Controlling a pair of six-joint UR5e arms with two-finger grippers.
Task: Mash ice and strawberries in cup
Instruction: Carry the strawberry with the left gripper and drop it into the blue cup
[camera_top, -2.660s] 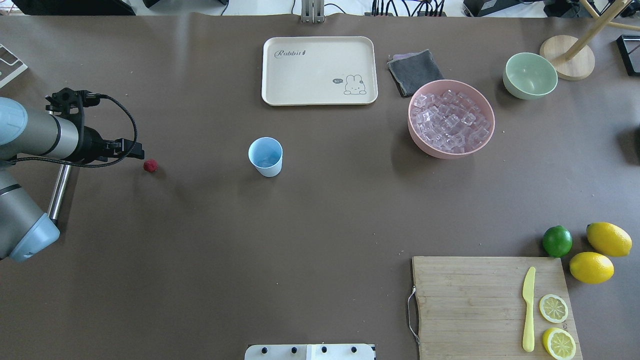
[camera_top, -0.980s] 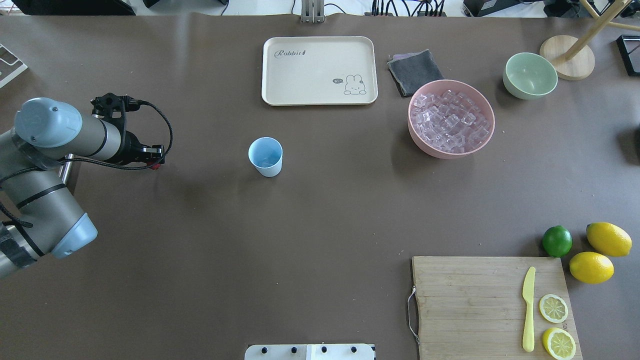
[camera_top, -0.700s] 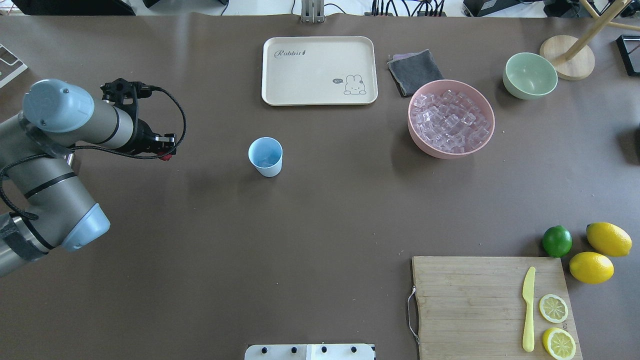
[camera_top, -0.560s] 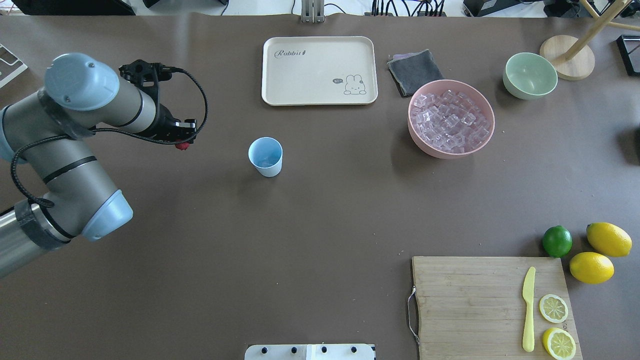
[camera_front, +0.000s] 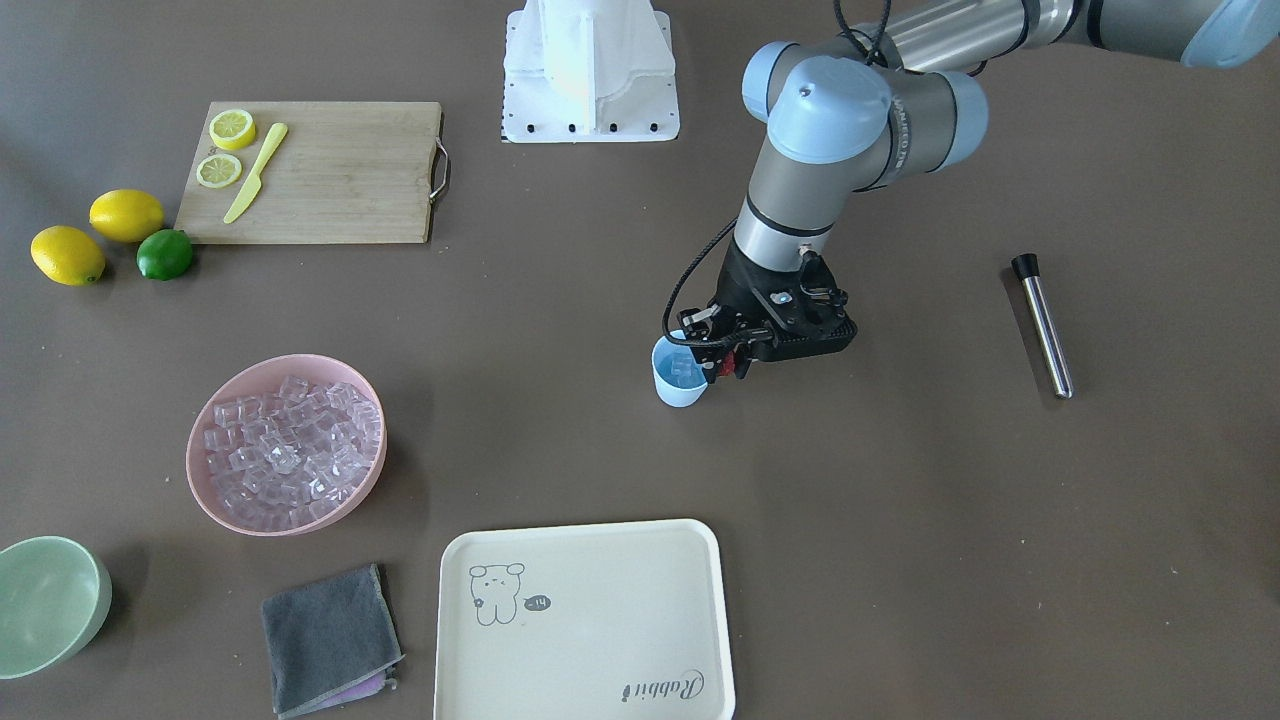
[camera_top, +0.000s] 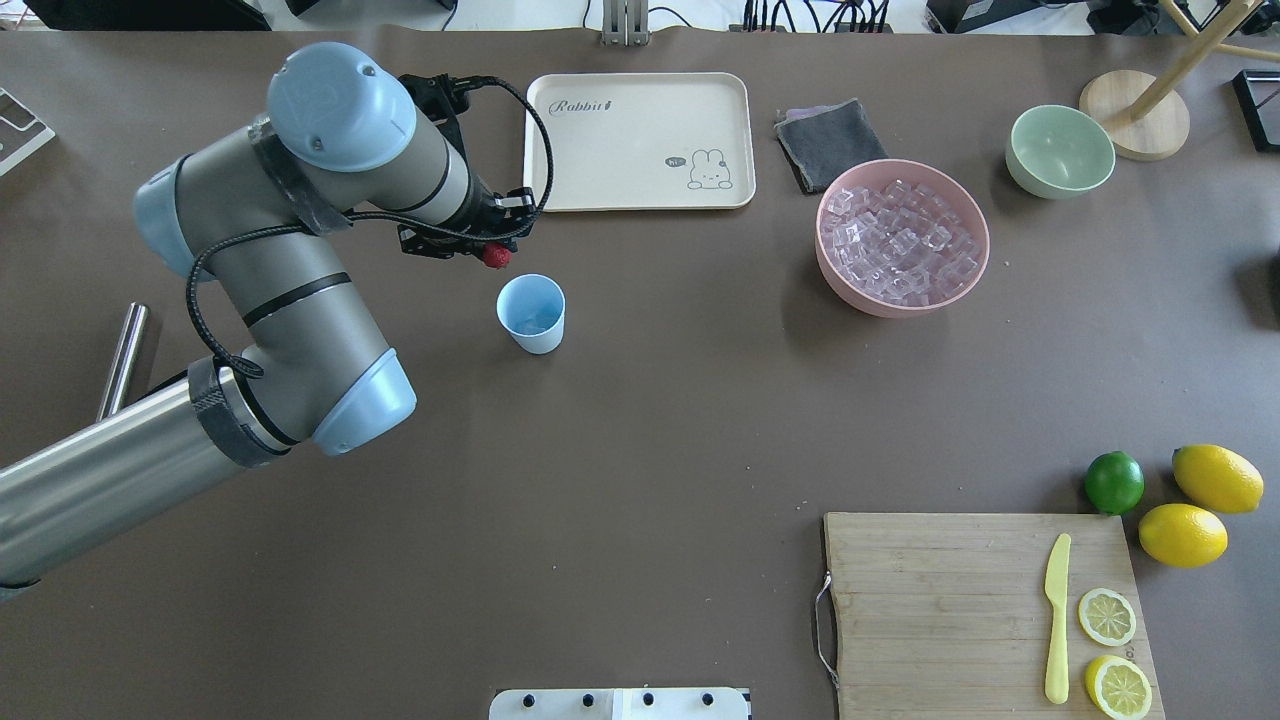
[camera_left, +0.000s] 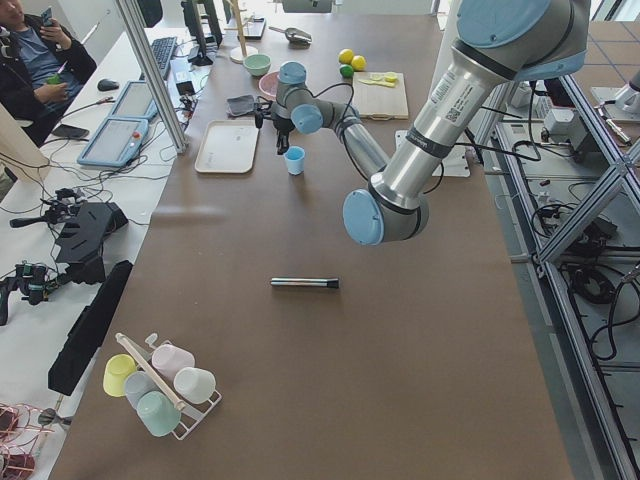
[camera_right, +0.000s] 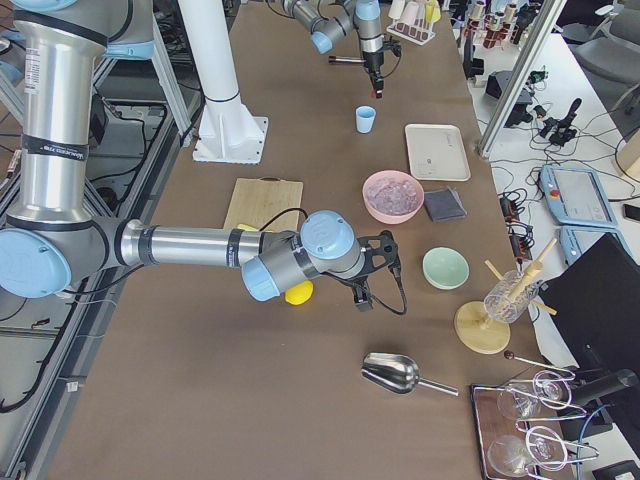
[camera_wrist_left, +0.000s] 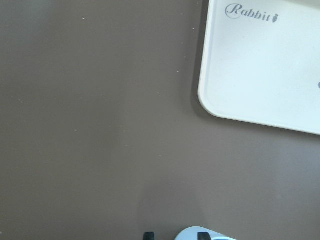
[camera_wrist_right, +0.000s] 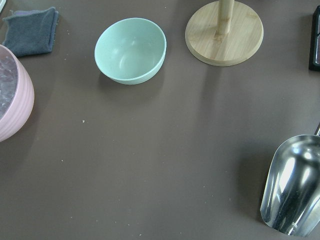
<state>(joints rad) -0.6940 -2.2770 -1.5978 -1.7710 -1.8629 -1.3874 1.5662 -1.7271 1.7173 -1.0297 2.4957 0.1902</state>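
Your left pincer is pinching the strawberry: the dark red lump sits caught between its two fingers, lifted off the table. The cup stands upright just beside that pincer, on its right and a little nearer the robot. In the front-facing view the strawberry hangs right at the cup's rim, and you cannot tell whether it is over the mouth or just outside it. A few clear cubes seem to lie in the bottom of the cup. The rest of the ice fills the pink bowl, well apart on the pincer's right. The tray lies just beyond the pincer, and the metal rod lies flat, well apart on its left. Your right pincer shows only in the side view, far from the cup, so you cannot tell whether it is spread or pressed together.
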